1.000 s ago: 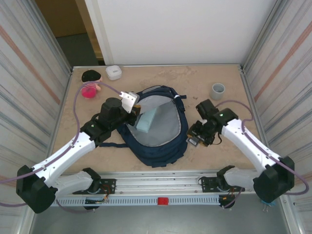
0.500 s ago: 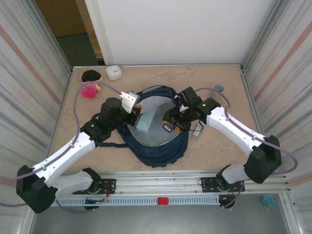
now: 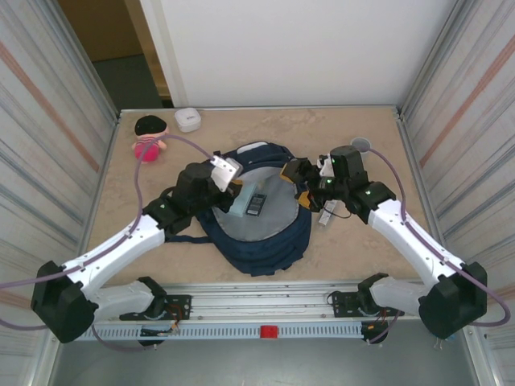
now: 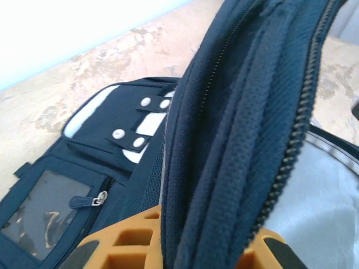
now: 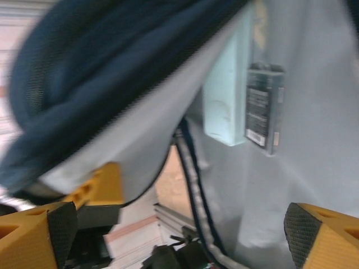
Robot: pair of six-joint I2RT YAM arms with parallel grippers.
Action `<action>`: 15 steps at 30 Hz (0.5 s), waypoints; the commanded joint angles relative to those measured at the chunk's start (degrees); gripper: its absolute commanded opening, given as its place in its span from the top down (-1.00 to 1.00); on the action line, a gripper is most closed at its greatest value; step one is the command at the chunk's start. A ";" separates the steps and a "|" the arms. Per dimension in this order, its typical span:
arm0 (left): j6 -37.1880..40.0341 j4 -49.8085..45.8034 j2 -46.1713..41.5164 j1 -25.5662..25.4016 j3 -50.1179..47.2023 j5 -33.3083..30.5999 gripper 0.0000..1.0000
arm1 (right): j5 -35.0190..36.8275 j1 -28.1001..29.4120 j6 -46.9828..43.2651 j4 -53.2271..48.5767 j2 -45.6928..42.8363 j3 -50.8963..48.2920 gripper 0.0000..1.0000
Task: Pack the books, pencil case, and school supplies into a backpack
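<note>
The navy backpack [image 3: 261, 241] lies open in the middle of the table, its grey lining showing. Inside lie the pale teal pencil case [image 3: 240, 205] and, touching its right side, a dark grey gridded rectangle [image 3: 256, 204]. Both also appear in the right wrist view, the pencil case [image 5: 227, 101] and the rectangle [image 5: 263, 106]. My left gripper [image 4: 185, 246] is shut on the backpack's zipped opening edge [image 4: 241, 112], holding it up. My right gripper [image 3: 296, 183] hangs open and bare over the backpack's right rim. A silvery-white bar [image 3: 326, 215] lies on the table right of the backpack. The books are out of view.
A grey cup [image 3: 360, 145] stands behind the right arm. A white rounded box [image 3: 187, 119] and a pink and black toy [image 3: 147, 145] sit at the back left. Metal walls close both sides, and a rail runs along the near edge.
My right gripper carried the dark grey rectangle from the table over the backpack, opened and left it inside, then drew back to the right rim. The left gripper shifted slightly right.
</note>
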 commanded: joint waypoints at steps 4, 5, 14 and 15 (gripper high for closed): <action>7.39 8.26 5.62 -5.14 1.38 3.88 0.98 | -4.75 -1.89 4.40 8.60 2.65 1.00 -0.92; 7.80 8.73 7.11 -6.05 1.65 3.85 0.96 | -4.83 -2.86 4.07 8.57 2.78 0.74 -0.91; 1.73 6.55 10.74 -7.88 3.56 12.64 -0.63 | -0.73 -10.61 -25.32 -18.92 -2.87 7.12 -0.88; -0.55 5.53 9.04 -7.16 3.04 13.55 -0.71 | 1.31 -10.06 -30.69 -20.62 -3.81 7.84 -0.88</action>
